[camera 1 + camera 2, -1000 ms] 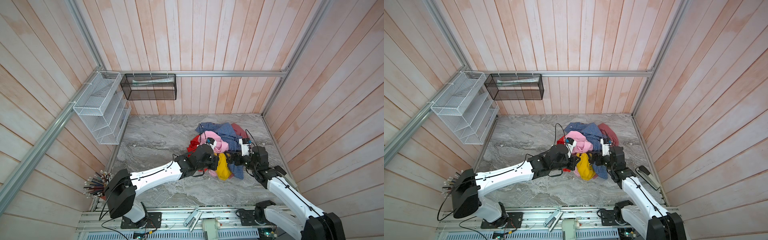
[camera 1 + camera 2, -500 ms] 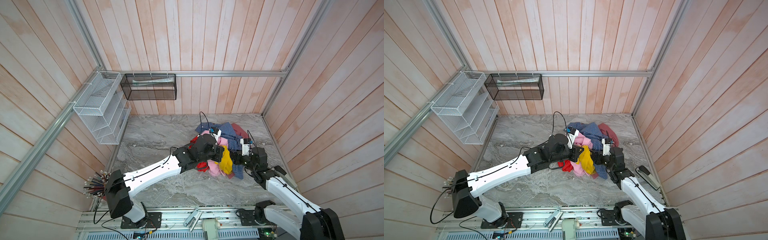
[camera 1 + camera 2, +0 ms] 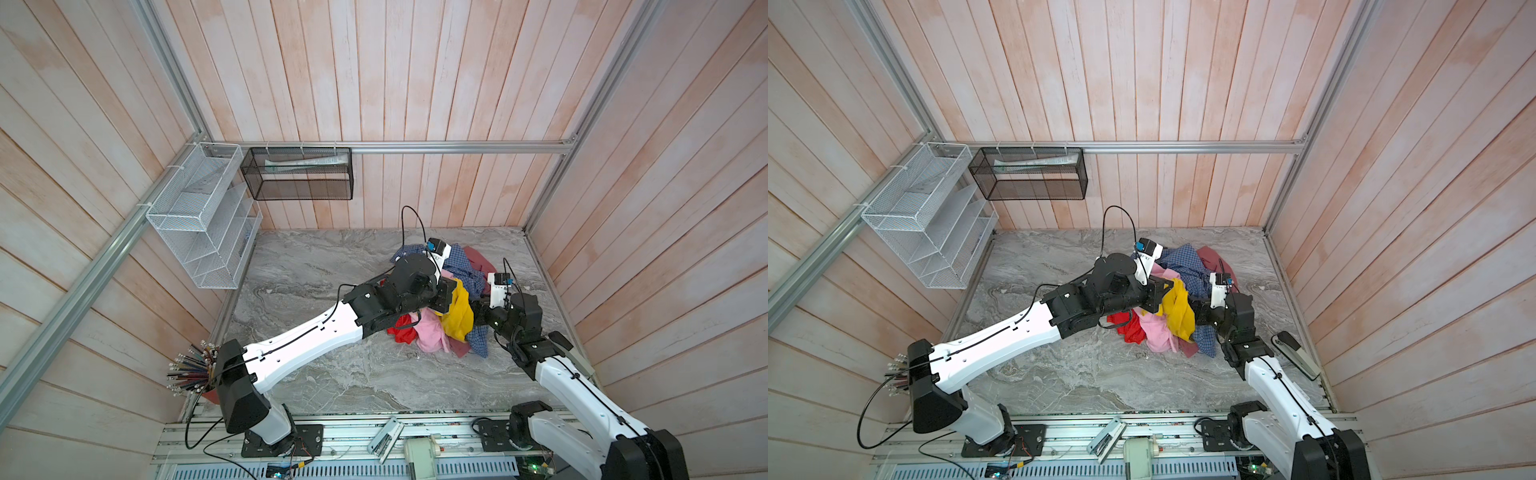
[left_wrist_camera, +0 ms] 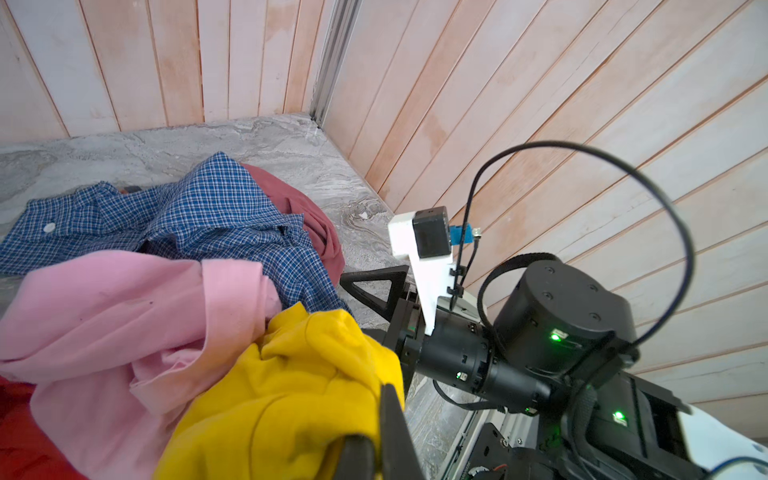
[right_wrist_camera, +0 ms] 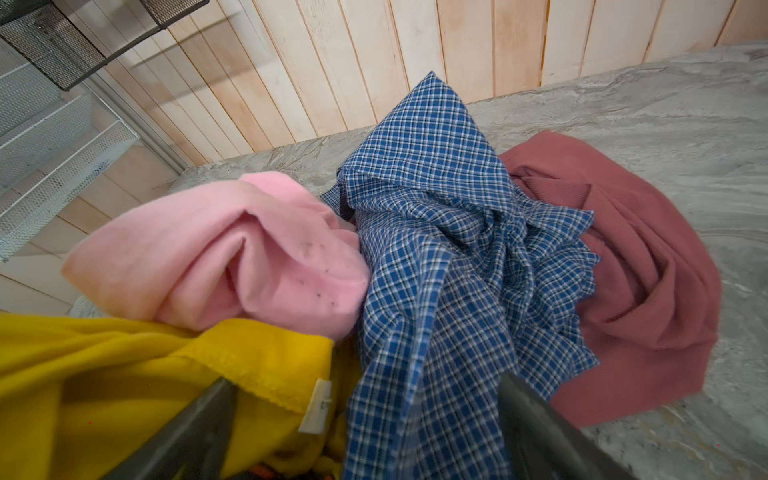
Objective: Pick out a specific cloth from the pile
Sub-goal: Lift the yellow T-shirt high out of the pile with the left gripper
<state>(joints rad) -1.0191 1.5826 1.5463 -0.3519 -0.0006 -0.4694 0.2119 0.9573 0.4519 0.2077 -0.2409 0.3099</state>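
Note:
The cloth, a mustard-yellow shirt (image 3: pixel 458 316) (image 3: pixel 1180 312), hangs above the pile (image 3: pixel 432 338) with one bunched edge pinched in my left gripper (image 3: pixel 449 294) (image 4: pixel 376 419), which is shut on it. Its graphic is hidden in the folds. The pile holds a pink shirt (image 4: pixel 124 316), a bright red garment (image 3: pixel 401 330), a blue checked shirt (image 5: pixel 449 249) and a dusty red one (image 5: pixel 648 266). My right gripper (image 3: pixel 478 316) (image 5: pixel 365 395) is open beside the hanging cloth. The yellow hem and checked fabric lie between its fingers (image 5: pixel 536 415).
A white wire rack (image 3: pixel 203 216) and a black mesh basket (image 3: pixel 299 174) hang on the left and back walls. A cup of pencils (image 3: pixel 191 370) stands near the left arm's base. The right wall runs close to the pile. A grey device (image 3: pixel 1296 353) lies by the right arm.
My left gripper has risen and moved toward the back wall, drawing the yellow cloth up from the pile. My right gripper's jaws have spread wider and it stays beside the cloth.

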